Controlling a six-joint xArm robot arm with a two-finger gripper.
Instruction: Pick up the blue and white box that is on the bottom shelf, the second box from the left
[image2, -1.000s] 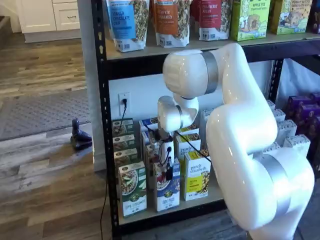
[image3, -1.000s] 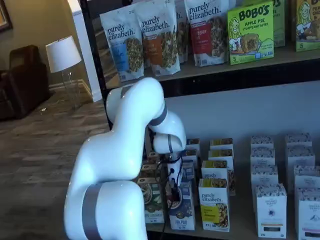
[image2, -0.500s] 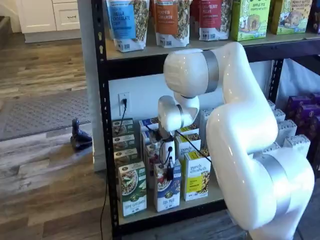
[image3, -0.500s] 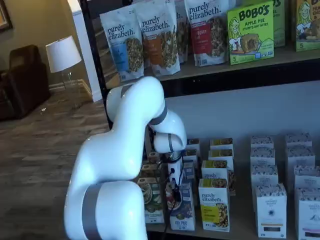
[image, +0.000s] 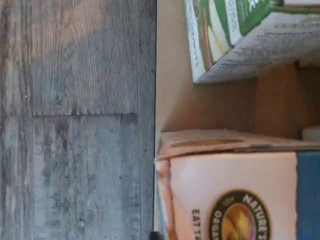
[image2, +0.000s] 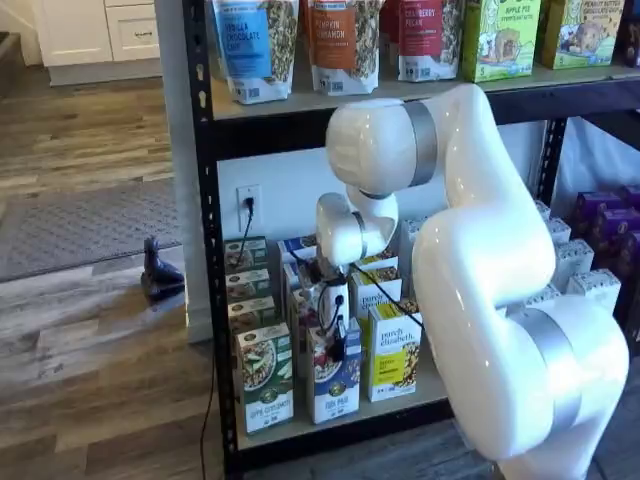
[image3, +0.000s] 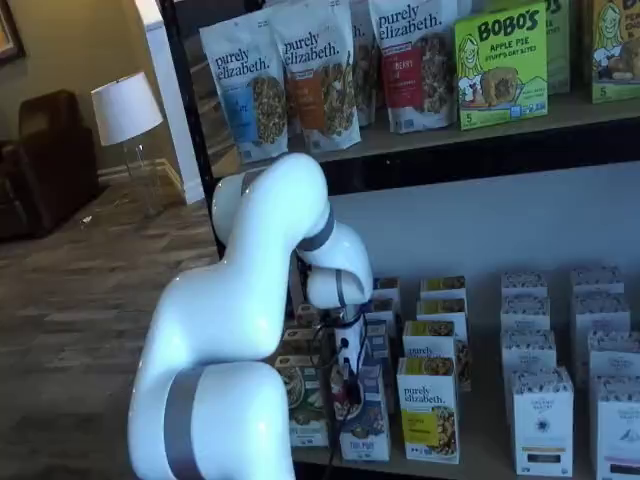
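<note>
Note the blue and white box, upright at the front of the bottom shelf between the green and white carton and the yellow carton. The gripper sits directly above its top; whether the fingers pinch it you cannot tell.

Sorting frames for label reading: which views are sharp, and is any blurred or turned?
Wrist view: turned sideways, soft close-up of the blue and white box. Both shelf views: evenly lit, bag lettering legible, white robot arm covering some cartons on the bottom shelf.
</note>
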